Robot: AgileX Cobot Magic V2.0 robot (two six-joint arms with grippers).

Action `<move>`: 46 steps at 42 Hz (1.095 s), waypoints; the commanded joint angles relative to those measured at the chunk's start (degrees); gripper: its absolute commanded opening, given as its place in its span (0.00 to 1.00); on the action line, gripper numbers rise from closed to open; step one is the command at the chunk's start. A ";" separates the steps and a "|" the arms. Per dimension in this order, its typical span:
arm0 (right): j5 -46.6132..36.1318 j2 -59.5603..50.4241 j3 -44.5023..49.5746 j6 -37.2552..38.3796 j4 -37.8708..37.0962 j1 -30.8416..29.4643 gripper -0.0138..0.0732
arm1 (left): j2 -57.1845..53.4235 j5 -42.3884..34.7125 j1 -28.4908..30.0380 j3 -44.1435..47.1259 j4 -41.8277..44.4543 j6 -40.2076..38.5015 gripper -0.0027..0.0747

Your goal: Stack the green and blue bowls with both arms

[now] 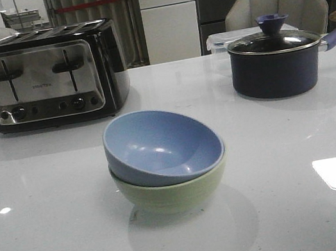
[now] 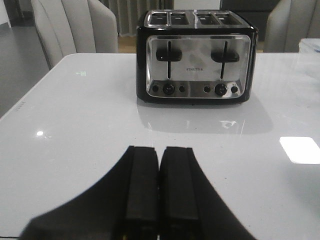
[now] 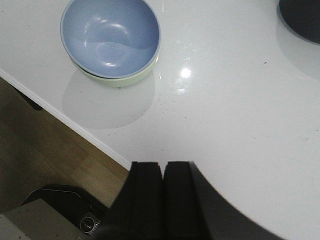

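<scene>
The dusty blue bowl (image 1: 158,143) sits tilted inside the pale green bowl (image 1: 173,193) in the middle of the white table, in front of the toaster. The stack also shows in the right wrist view, the blue bowl (image 3: 111,36) over the green bowl's rim (image 3: 127,79), near the table's front edge. My left gripper (image 2: 160,152) is shut and empty, well over the table, facing the toaster, with no bowl in its view. My right gripper (image 3: 163,167) is shut and empty, above the table's front edge, well apart from the bowls. Neither arm shows in the front view.
A black and chrome four-slot toaster (image 1: 48,75) stands at the back left, also in the left wrist view (image 2: 197,62). A dark navy lidded saucepan (image 1: 277,61) stands at the back right. The table's front edge (image 3: 65,117) runs close to the bowls, with floor below. Chairs stand behind.
</scene>
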 commanded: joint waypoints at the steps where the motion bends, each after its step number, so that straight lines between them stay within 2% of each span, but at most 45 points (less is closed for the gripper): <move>1: -3.15 -0.09 -1.64 -0.09 -0.27 -0.38 0.22 | -0.60 -10.85 0.08 2.00 1.38 -3.47 0.15; 8: -3.15 -0.09 -1.64 -0.09 -0.27 -0.38 0.22 | -2.64 -14.70 0.08 6.39 0.79 -3.35 0.15; 12: -3.15 -0.09 -1.64 -0.09 -0.27 -0.38 0.22 | -3.68 -17.40 0.08 8.19 -0.57 -0.13 0.15; 24: -3.11 -0.09 -1.64 -0.09 -0.27 -0.38 0.22 | -3.68 -21.20 -0.22 8.19 -1.05 0.24 0.15; 46: -3.11 -0.09 -1.64 -0.09 -0.27 -0.38 0.22 | -3.58 -21.95 -0.22 8.19 -1.05 0.24 0.15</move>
